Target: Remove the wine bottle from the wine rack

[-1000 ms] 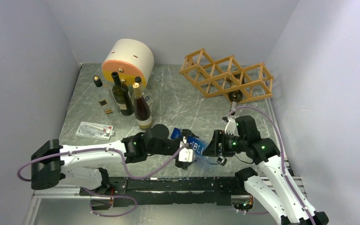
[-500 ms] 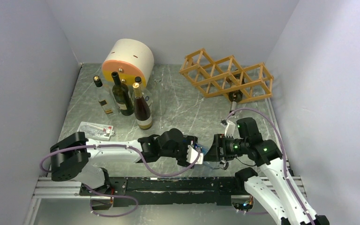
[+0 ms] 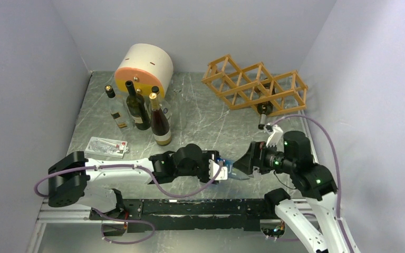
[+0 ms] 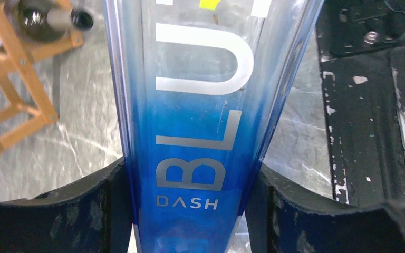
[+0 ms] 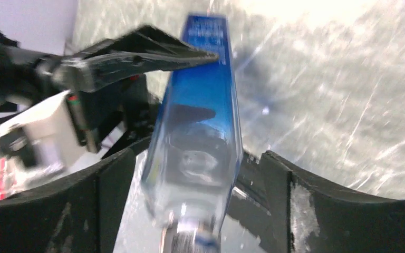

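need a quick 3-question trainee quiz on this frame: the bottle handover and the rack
1. True or false: every cell of the wine rack is empty.
2. Which claw's pads press the blue bottle? A) left claw B) right claw C) neither
3. What word is printed under "BLU" on that bottle?

Key:
1. False: a dark bottle lies in an end cell, neck poking out.
2. A: the right claw's pads stand clear of it.
3. DASH.
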Available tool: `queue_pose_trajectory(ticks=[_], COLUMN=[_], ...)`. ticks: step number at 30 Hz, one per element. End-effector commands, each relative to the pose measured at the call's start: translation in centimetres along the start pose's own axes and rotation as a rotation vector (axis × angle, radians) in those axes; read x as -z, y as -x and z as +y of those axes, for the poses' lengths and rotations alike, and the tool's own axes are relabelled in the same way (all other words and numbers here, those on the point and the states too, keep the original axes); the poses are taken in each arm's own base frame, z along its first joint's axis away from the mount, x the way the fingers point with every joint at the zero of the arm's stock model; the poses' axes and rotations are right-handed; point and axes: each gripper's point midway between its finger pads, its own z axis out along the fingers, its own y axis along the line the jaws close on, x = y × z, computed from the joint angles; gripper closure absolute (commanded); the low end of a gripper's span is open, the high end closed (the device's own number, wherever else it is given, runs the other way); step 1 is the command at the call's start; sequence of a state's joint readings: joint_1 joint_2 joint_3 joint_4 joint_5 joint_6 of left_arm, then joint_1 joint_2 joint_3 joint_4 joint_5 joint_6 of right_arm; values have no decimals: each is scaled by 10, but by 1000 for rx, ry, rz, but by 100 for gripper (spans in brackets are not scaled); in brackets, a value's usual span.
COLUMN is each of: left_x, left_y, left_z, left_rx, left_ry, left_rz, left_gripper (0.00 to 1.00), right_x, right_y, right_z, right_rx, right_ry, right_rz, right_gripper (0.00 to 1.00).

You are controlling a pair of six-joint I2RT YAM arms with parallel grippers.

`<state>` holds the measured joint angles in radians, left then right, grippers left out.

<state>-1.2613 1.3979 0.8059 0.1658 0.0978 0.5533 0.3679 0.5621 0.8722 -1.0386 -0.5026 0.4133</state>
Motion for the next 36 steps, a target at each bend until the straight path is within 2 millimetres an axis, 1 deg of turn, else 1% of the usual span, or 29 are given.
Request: queue_pose_trajectory(ticks=[1,3,5,7,10,14,15,18,21,24,26,28,32,34,36], left_x=[25,31,37,43,51,55,56,59,60,60,60,59,58,58,59], left_y=[41,46,50,54,54,48,47,46,42,37,36,35,32,32,32], left_z=[61,72,81,89,101,112,114,118,124,129,132,134,136,136,136], left_rx=[172,229,281,320,366,391,394,402,423,452,474,494,511,510,510], left_ry=[231,261,285,315,374,426,431,445,461,466,462,451,440,440,442], left_rz=[-136,-155,-172,-184,-182,-139,-131,-125,-111,-90,-90,-90,-79,-73,-74], left_gripper=[93,93,93,93,93,93,93,93,93,93,93,93,93,93,93], right_x=[25,32,34,34,27,8,2,-15,-27,-38,-46,-56,-80,-85,-88], right_y=[59,75,86,97,110,124,125,129,131,129,127,123,112,113,118], right_z=[10,18,24,26,24,39,39,30,28,24,23,26,38,39,37], right_rx=[21,27,36,28,9,-6,-19,-54,-68,-79,-78,-67,-13,9,15], right_ry=[-59,-49,-24,-24,-36,75,91,81,90,72,55,37,-17,-46,-68], right_rz=[-279,-347,-390,-425,-442,-430,-427,-410,-389,-376,-367,-352,-317,-316,-334], right_gripper=[3,0,0,0,0,0,0,1,6,12,14,15,15,13,12])
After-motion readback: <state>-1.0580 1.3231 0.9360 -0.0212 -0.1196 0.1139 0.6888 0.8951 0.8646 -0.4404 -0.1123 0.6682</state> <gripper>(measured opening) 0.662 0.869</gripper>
